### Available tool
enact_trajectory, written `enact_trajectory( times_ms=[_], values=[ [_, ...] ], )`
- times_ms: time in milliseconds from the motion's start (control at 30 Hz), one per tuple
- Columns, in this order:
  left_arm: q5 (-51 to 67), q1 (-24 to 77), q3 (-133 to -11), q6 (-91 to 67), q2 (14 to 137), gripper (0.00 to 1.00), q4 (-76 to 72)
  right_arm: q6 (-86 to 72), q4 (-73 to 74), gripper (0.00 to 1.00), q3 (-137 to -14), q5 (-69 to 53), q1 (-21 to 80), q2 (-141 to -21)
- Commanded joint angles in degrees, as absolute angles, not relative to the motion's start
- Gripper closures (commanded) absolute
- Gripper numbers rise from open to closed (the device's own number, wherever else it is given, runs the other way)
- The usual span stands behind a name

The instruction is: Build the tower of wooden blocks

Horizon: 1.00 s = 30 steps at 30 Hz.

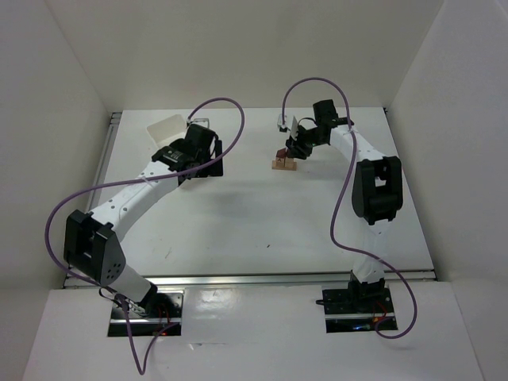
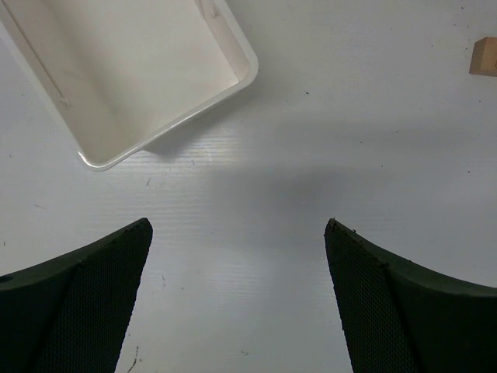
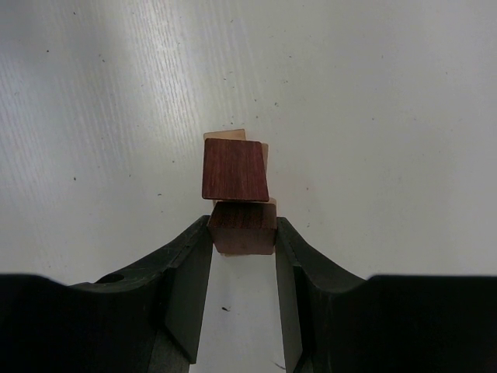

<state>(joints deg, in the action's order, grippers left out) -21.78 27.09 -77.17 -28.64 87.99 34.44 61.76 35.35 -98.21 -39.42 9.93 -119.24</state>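
The wood block tower (image 1: pixel 282 162) stands at the back middle of the table: light tan pieces (image 3: pixel 262 154) below and a dark maroon block (image 3: pixel 234 169) on top. My right gripper (image 3: pixel 243 229) is shut on a second dark maroon block (image 3: pixel 244 233), held on top of the tower, right beside the first one. In the top view the right gripper (image 1: pixel 294 150) hangs just over the tower. My left gripper (image 2: pixel 237 227) is open and empty over bare table, well left of the tower (image 1: pixel 208 162). A tan block (image 2: pixel 484 56) shows at the left wrist view's right edge.
A white rectangular tray (image 1: pixel 167 129) sits at the back left, just beyond my left gripper; its corner (image 2: pixel 241 74) shows in the left wrist view and it looks empty. White walls close the table on three sides. Purple cables loop above both arms.
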Motion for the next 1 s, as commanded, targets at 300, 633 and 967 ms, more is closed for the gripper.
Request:
enact_trajectory(
  times_ms=[300, 633, 967],
  values=[
    [-22.06, 27.25, -79.28, -28.21, 88.07, 0.03, 34.45, 61.00, 33.40, 0.49, -100.55, -38.41, 10.63, -119.71],
    [-22.06, 27.25, -79.28, -28.21, 88.07, 0.03, 34.45, 59.94, 32.87, 0.44, -100.02, -37.88, 10.63, -119.18],
    [-22.68, 27.25, -78.22, -28.73, 87.54, 0.06, 35.50, 58.19, 31.21, 0.44, -100.02, -37.88, 10.63, -119.18]
  ],
)
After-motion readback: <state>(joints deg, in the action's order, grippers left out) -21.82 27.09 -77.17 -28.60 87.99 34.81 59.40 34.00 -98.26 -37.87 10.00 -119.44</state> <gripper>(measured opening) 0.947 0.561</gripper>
